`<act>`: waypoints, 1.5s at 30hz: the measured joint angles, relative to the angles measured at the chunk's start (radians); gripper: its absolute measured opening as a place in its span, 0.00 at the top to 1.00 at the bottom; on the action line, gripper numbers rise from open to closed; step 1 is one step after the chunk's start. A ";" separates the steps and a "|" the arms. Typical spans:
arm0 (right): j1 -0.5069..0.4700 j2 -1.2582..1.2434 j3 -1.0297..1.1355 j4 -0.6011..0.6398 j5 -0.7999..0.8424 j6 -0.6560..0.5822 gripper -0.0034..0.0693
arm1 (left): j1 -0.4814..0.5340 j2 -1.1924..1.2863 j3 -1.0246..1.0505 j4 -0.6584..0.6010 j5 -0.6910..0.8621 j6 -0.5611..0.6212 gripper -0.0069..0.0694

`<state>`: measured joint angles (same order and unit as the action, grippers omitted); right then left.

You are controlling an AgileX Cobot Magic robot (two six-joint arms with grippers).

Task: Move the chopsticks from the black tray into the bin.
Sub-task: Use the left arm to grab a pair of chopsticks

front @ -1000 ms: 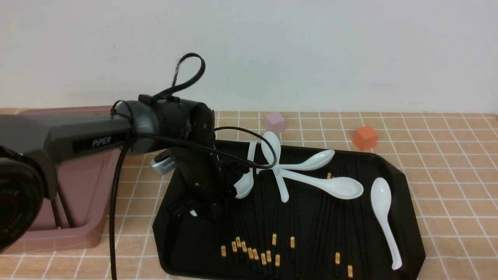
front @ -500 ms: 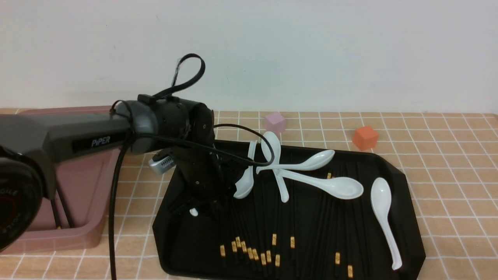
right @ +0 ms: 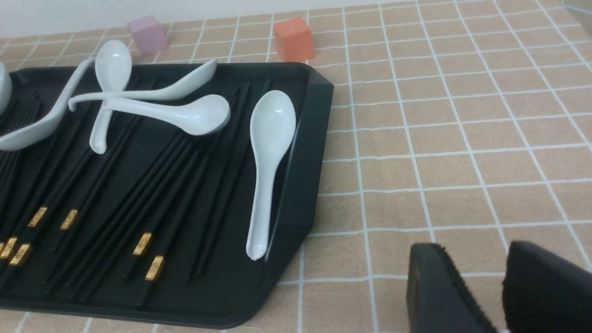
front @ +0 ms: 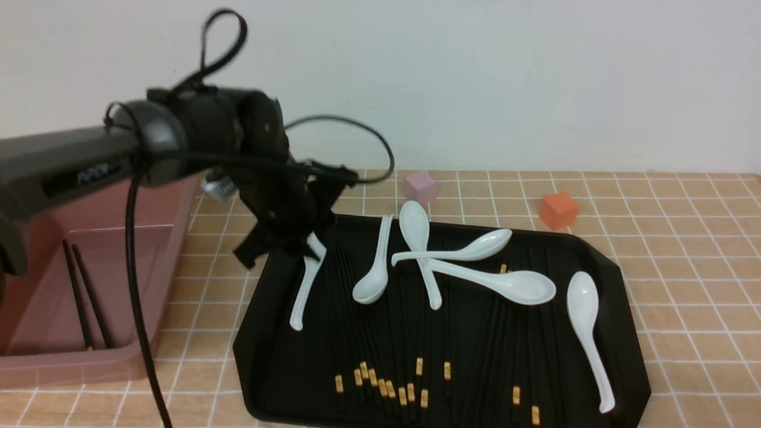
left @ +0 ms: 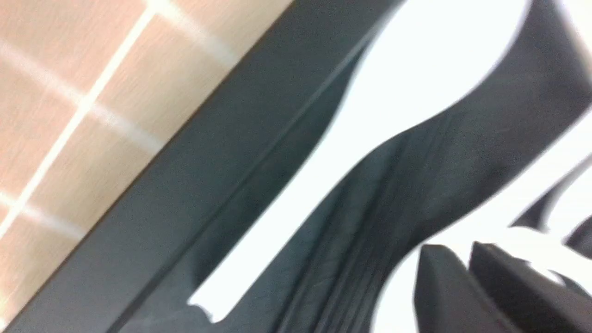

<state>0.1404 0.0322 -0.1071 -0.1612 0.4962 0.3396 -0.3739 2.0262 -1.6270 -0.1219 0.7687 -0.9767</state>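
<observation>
Many black chopsticks [front: 386, 356] with gold bands lie along the black tray [front: 625, 309], also seen in the right wrist view as chopsticks [right: 152, 185] on the tray [right: 314, 138]. Two more chopsticks [front: 89, 297] lie inside the pink bin [front: 89, 368] at the left. My left gripper [front: 291, 238] hangs above the tray's back left corner. In the blurred left wrist view the left gripper [left: 455, 249] has its jaws pressed almost together, and I see nothing between them. My right gripper [right: 471, 259] is open and empty over the tiles, right of the tray.
Several white soup spoons lie across the chopsticks, one spoon [front: 304, 285] just below my left gripper and another spoon [front: 585, 333] by the tray's right rim. A lilac cube [front: 421, 186] and an orange cube [front: 557, 210] stand behind the tray.
My left arm has lifted off the tray and swung back and left toward the bin. Its jaws have closed. A spoon that it covered now shows.
</observation>
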 joint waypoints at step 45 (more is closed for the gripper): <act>0.000 0.000 0.000 0.000 0.000 0.000 0.62 | -0.012 0.199 -0.107 -0.050 0.098 0.062 0.92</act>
<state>0.1404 0.0322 -0.1071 -0.1612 0.4962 0.3396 -0.3857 2.2251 -1.7336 -0.1720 0.8667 -0.9151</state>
